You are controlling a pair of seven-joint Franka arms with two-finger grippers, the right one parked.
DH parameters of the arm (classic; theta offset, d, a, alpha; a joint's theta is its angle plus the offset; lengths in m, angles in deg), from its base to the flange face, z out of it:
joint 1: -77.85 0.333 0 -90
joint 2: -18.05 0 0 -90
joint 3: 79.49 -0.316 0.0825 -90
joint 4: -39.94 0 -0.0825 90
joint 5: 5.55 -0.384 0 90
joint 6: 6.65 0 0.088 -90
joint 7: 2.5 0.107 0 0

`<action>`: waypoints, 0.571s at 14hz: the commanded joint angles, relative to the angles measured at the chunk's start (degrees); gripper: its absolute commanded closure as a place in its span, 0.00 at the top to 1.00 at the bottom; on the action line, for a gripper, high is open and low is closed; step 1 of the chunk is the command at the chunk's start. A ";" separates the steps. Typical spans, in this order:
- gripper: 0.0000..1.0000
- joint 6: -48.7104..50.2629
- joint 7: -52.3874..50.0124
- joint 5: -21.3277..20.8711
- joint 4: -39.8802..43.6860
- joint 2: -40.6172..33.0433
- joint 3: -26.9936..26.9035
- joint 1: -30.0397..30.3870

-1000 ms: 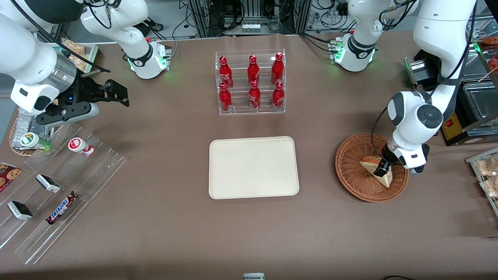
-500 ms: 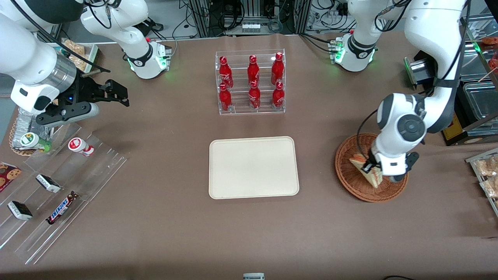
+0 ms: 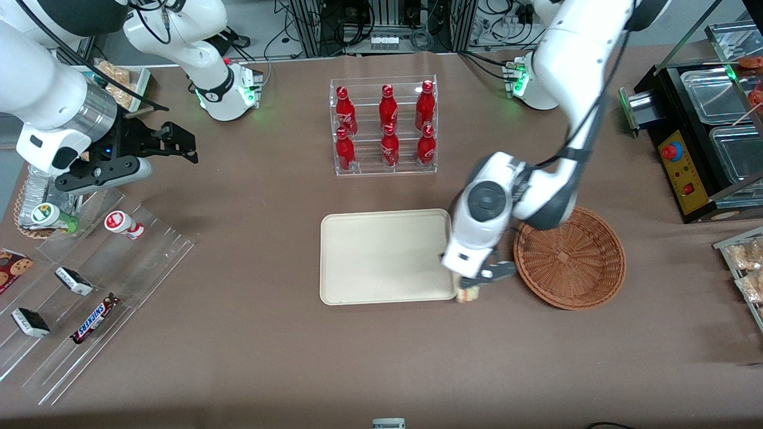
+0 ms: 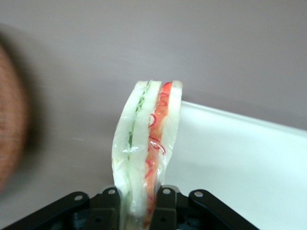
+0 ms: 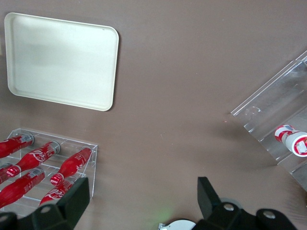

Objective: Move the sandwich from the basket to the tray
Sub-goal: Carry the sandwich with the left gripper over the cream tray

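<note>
My left gripper [image 3: 471, 286] is shut on the sandwich [image 3: 468, 294], a wrapped white-bread wedge with red-orange and green filling. It hangs above the table between the basket and the tray, by the tray's edge nearest the basket. In the left wrist view the sandwich [image 4: 146, 153] stands pinched between the black fingers [image 4: 165, 211], with the tray's cream surface [image 4: 240, 163] beside it. The round wicker basket [image 3: 569, 257] holds nothing. The cream tray [image 3: 387, 256] lies bare at the table's middle; it also shows in the right wrist view [image 5: 60, 60].
A clear rack of red bottles [image 3: 384, 126] stands farther from the camera than the tray. Clear acrylic racks with snack bars [image 3: 89, 298] lie toward the parked arm's end. A black box with a red button [image 3: 685, 161] and packaged snacks [image 3: 745, 268] sit at the working arm's end.
The gripper lifted the sandwich out of the basket and carried it sideways to the tray's edge. The basket now holds nothing.
</note>
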 commanded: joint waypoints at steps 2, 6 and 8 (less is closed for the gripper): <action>0.02 -7.02 1.18 0.44 2.21 4.02 0.42 -5.08; 0.03 -13.96 -5.57 0.35 2.82 7.70 0.42 -10.00; 0.05 -15.30 -9.18 0.35 3.52 9.56 0.42 -10.80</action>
